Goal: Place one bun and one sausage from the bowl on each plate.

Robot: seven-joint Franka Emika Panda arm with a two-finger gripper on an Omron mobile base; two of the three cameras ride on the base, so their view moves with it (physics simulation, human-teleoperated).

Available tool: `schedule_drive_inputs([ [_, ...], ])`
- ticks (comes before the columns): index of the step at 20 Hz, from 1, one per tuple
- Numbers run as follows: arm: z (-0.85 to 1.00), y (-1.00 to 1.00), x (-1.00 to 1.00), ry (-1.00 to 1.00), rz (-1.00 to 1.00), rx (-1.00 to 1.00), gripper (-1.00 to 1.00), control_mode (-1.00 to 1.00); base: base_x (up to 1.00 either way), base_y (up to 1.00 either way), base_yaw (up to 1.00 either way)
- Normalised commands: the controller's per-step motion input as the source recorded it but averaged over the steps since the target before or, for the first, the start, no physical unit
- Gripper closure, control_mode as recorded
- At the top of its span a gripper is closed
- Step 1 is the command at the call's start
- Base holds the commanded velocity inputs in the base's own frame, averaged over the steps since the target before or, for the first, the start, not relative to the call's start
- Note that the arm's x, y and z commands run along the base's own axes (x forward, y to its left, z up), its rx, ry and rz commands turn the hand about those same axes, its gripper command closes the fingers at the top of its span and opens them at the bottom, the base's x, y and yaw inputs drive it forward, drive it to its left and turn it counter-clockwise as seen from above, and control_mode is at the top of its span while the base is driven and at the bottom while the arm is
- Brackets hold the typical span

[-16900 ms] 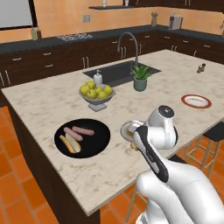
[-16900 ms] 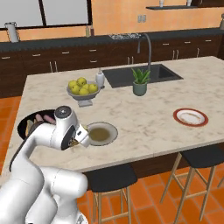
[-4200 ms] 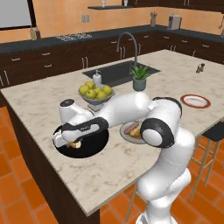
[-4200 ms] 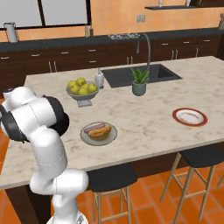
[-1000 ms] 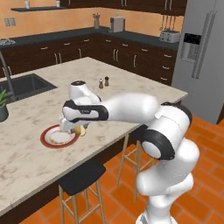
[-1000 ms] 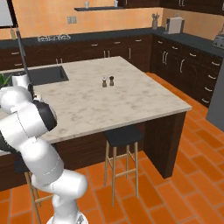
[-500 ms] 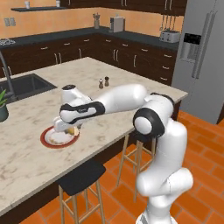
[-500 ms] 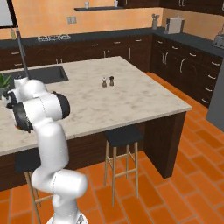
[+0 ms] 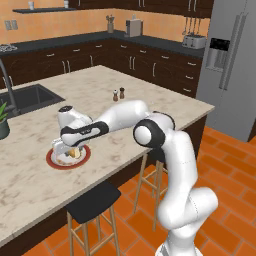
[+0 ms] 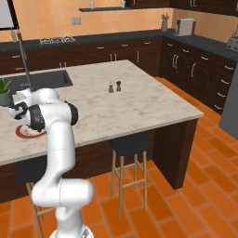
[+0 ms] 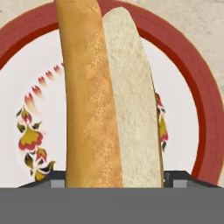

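The claw [image 9: 70,151] is clamped on the bun [image 11: 109,100], holding it low over the red-rimmed plate [image 11: 205,131] on the island countertop [image 9: 150,107].

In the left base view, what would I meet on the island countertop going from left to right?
Potted plant → sink → red-rimmed plate with the pincer holding a bun over it → salt and pepper shakers.

No readable text, labels, brands or numbers appear on anything here.
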Motion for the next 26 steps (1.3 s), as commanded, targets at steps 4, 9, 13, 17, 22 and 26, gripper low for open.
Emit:
schedule_drive_inputs([
  [4, -0.01, 0.00, 0.09, 0.05, 0.00, 0.00, -1.00, -1.00, 0.00, 0.00, 0.00],
  [9, -0.01, -0.42, -0.28, 0.00, 0.00, -0.01, -1.00, -1.00, 0.00, 0.00, 0.00],
  [13, 0.13, -0.89, -0.94, -0.10, 0.00, 0.01, -1.00, -1.00, 0.00, 0.00, 0.00],
  [17, 0.33, -1.00, -1.00, -0.18, 0.00, 0.05, -1.00, -1.00, 0.00, 0.00, 0.00],
  [22, 0.59, -0.96, -1.00, -0.13, 0.00, 0.12, -1.00, -1.00, 0.00, 0.00, 0.00],
  [26, 0.49, -0.88, -1.00, -0.13, 0.00, 0.19, -1.00, -1.00, 0.00, 0.00, 0.00],
])
